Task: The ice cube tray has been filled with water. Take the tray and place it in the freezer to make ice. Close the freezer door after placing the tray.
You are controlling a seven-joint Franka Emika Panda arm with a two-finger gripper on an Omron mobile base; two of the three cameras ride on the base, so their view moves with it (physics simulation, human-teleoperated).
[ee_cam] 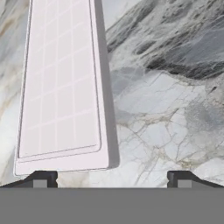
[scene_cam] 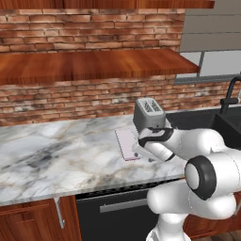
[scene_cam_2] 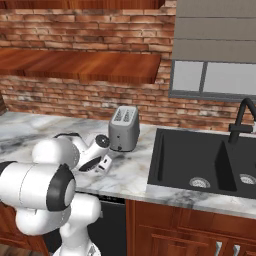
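The ice cube tray is a thin pale pink-white rectangle with a grid of cells, lying flat on the marble counter. In the left base view the tray sits just left of the toaster's foot. My gripper hangs open and low over the counter at the tray's near end. The tray's short edge lies just ahead of the left fingertip, while bare marble lies ahead of the right one. Nothing is between the fingers. My hand covers the tray's right end. The freezer and its door are out of view.
A grey toaster stands right behind the tray. The black sink with a dark faucet lies to the right. A wooden shelf hangs above the counter. A dark dishwasher front sits below the counter edge.
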